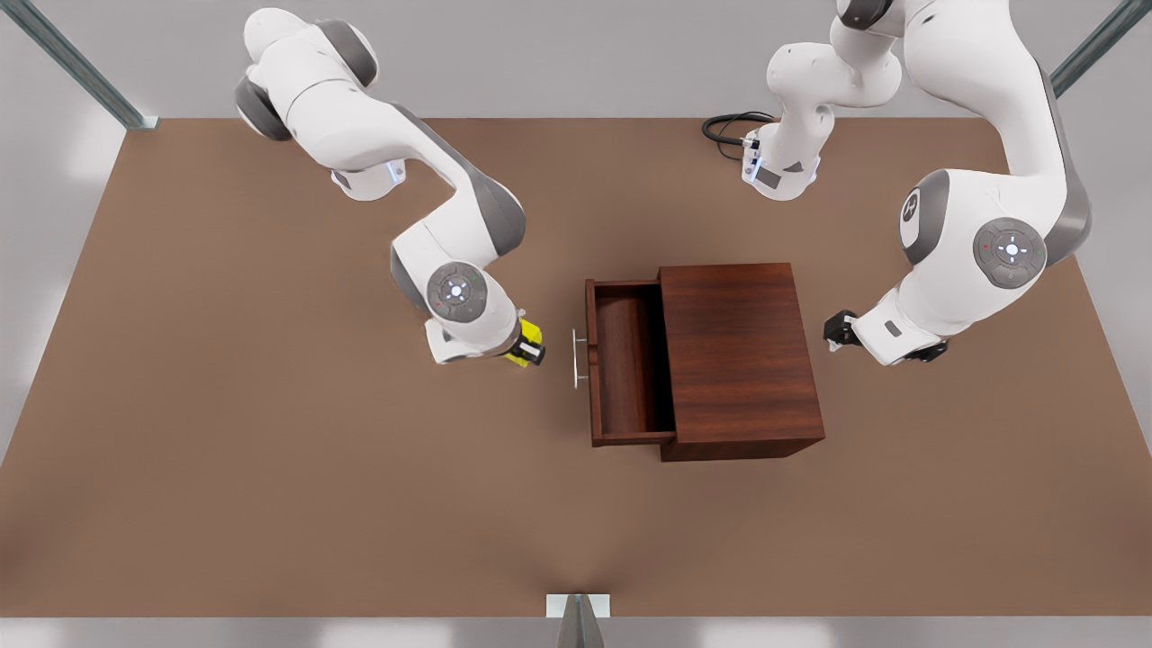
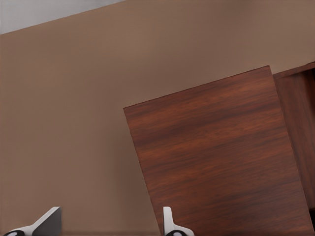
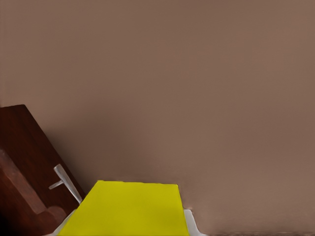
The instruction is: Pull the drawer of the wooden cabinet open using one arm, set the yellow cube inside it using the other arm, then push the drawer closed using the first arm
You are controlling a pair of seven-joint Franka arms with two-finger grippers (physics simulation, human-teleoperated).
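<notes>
The wooden cabinet stands mid-table with its drawer pulled out toward the front view's left, the inside bare. A thin silver handle sits on the drawer's front. The yellow cube is held just left of that handle, with my right gripper shut on it. In the right wrist view the cube lies close below the camera, with the drawer front and handle beside it. My left gripper hovers open beside the cabinet, at the front view's right. Its fingertips stand apart over the table.
A black cable coils at the back of the brown table, near an arm's base. Metal frame posts stand at the back corners and another post at the front edge's middle.
</notes>
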